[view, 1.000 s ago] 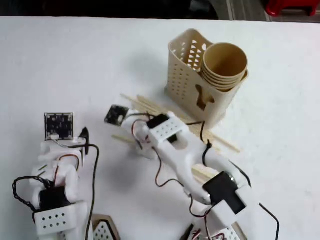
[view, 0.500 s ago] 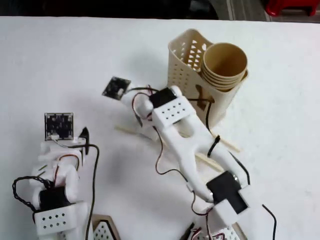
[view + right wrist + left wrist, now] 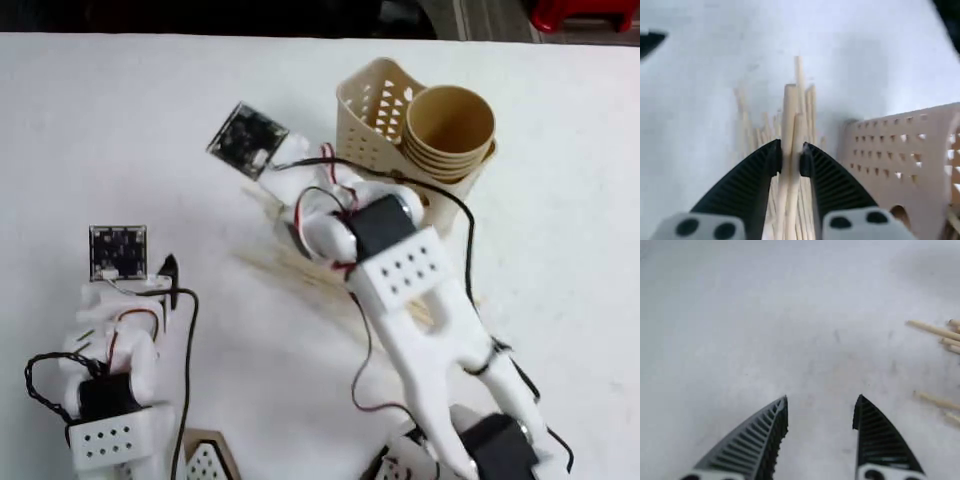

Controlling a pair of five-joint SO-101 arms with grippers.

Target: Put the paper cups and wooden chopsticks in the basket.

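My right gripper (image 3: 790, 148) is shut on a small bundle of wooden chopsticks (image 3: 791, 120), held above the table beside the cream basket (image 3: 900, 145). More chopsticks (image 3: 752, 127) lie fanned out on the table beneath it. In the high view the right arm (image 3: 400, 270) stretches from the front right toward the basket (image 3: 375, 120), which holds a stack of paper cups (image 3: 450, 130). Loose chopsticks (image 3: 285, 270) lie left of that arm. My left gripper (image 3: 821, 400) is open over bare table, with chopstick ends (image 3: 935, 330) off to one side.
The left arm (image 3: 115, 330) sits at the front left, away from the basket. White table lies open to the left and behind the basket. A red object (image 3: 585, 12) stands beyond the far right edge.
The right arm has swung from the chopstick pile toward the basket and risen, carrying chopsticks. The loose chopsticks under it are uncovered. The left arm has not moved.
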